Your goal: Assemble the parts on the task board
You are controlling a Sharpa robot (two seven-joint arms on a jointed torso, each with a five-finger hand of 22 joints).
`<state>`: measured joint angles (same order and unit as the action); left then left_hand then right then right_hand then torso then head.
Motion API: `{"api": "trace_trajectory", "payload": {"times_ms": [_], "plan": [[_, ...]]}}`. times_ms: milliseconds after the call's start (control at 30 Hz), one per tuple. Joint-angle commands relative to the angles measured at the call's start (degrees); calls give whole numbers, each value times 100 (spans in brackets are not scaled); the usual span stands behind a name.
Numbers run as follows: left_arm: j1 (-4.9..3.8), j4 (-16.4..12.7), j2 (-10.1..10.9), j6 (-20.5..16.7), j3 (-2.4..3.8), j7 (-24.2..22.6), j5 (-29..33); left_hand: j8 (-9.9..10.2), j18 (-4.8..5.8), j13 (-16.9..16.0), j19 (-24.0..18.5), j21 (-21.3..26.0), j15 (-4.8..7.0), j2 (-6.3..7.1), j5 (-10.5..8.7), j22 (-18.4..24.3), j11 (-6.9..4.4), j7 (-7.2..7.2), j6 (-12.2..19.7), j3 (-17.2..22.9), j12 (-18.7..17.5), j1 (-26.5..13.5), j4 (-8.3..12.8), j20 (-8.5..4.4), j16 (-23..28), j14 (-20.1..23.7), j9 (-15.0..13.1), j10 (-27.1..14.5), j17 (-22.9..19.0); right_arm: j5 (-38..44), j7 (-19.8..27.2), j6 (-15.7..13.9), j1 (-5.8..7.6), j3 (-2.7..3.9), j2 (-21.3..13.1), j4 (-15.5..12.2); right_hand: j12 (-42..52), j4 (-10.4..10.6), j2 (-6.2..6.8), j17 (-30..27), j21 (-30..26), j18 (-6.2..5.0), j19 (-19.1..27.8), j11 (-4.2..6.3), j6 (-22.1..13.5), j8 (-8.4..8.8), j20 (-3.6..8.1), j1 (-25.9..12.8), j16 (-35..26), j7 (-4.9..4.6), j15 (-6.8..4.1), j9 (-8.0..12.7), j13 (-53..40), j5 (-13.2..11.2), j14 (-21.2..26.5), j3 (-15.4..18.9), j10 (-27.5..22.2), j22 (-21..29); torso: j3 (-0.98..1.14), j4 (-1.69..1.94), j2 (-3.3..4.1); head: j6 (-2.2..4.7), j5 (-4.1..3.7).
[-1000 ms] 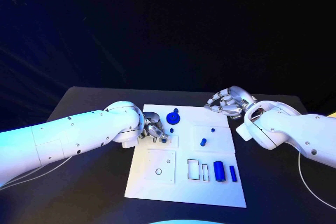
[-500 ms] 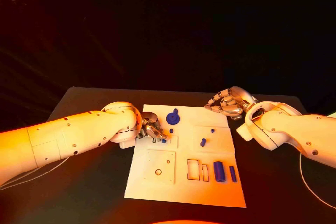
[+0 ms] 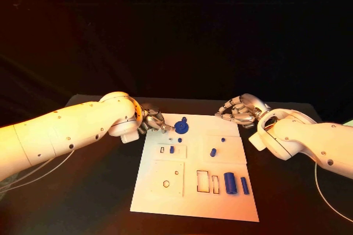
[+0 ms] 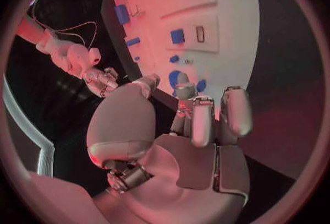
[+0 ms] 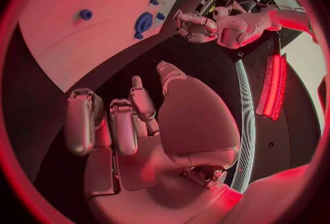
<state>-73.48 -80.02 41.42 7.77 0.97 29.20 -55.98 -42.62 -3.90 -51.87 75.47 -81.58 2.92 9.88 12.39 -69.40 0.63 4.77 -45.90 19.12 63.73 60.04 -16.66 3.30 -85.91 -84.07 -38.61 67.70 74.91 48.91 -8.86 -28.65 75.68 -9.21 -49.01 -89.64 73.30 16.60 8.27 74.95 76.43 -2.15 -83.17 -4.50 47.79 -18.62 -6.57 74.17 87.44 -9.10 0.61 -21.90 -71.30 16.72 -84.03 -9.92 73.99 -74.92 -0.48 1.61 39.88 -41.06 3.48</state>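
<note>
The left hand (image 3: 152,121) has its fingers (image 4: 206,122) curled loosely together over the far left corner of the task board (image 3: 166,197), and nothing lies between them; the right hand (image 3: 236,110) hangs off the far right corner with its fingers (image 5: 124,125) likewise drawn in on nothing. The parts sit where they wait for fitting: a blue round disc (image 3: 181,127) near the left hand, a small blue peg (image 3: 172,149) standing in the raised plate beside a narrow slot, another peg (image 3: 213,152) on the neighbouring plate, and two blue cylinders (image 3: 230,182) lying side by side at the near right, next to two empty rectangular slots (image 3: 202,180). Judging by this, the left hand hovers nearest a small blue peg beside the disc, perhaps to take it, while the right hand keeps clear. The board rests on a black table (image 3: 88,184), dark room beyond.
</note>
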Motion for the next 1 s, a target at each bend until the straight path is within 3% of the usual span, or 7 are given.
{"api": "trace_trajectory", "payload": {"times_ms": [33,67,167,467,767,1000], "plan": [[-101,216,-57,227,14,-29,345,74,-110,241,-179,121,-70,6,-18,237,63,63,116,-79,-180,105,-3,52,164,-286,48,-250,687,11,47,89,-3,1,5,2,-19,-6,29,1013,-22,-91,27,1,-47,-18,13,-46,-23,-10,-24,6,6,-23,-463,28,-38,-935,1,-6,4,25,4],[-120,280,-75,235,16,-38,314,128,-155,485,-344,234,-109,13,-9,454,110,110,218,-118,-368,169,-1,85,309,-194,75,-491,498,11,46,89,-3,1,7,3,-19,-6,29,1013,-22,-91,27,1,-47,-18,13,-46,-23,-10,-24,6,6,-23,-463,28,-38,-935,-1,-3,4,28,0],[-165,523,-165,233,21,-68,117,198,-181,665,-440,316,-155,22,1,583,160,168,323,-176,-483,266,0,130,389,-138,125,-676,394,11,44,89,-3,1,8,3,-19,-6,29,1013,-22,-91,27,1,-47,-18,13,-46,-23,-10,-24,6,6,-23,-463,28,-38,-935,-9,1,9,42,-17],[-194,1153,-534,394,9,-105,-196,195,-166,620,-379,288,-165,-13,7,506,166,171,301,-180,-435,316,-5,144,338,-167,139,-649,462,11,42,96,-3,1,20,10,-16,-6,33,1016,-21,-91,26,1,-48,-23,13,-45,-21,-9,-25,6,3,-23,-463,29,-35,-936,-17,5,21,33,23],[-193,1696,-862,645,-87,-58,-102,186,-150,568,-312,251,-164,-77,3,422,163,167,264,-192,-374,311,-15,152,267,-211,153,-601,550,28,55,88,-3,0,28,-11,-16,-6,30,1017,-19,-90,24,2,-48,-25,13,-43,-21,-8,-25,6,3,-21,-464,27,-34,-937,-10,-2,15,1,48],[-184,1930,-1017,722,-119,-77,-57,180,-138,545,-266,225,-162,-109,4,363,159,161,239,-198,-344,313,-12,154,224,-237,161,-575,605,31,57,87,-3,0,35,-9,-15,-6,21,1016,-15,-89,21,2,-48,-30,14,-39,-22,-7,-26,7,3,-13,-464,21,-33,-939,-15,-2,15,-19,46]]}}
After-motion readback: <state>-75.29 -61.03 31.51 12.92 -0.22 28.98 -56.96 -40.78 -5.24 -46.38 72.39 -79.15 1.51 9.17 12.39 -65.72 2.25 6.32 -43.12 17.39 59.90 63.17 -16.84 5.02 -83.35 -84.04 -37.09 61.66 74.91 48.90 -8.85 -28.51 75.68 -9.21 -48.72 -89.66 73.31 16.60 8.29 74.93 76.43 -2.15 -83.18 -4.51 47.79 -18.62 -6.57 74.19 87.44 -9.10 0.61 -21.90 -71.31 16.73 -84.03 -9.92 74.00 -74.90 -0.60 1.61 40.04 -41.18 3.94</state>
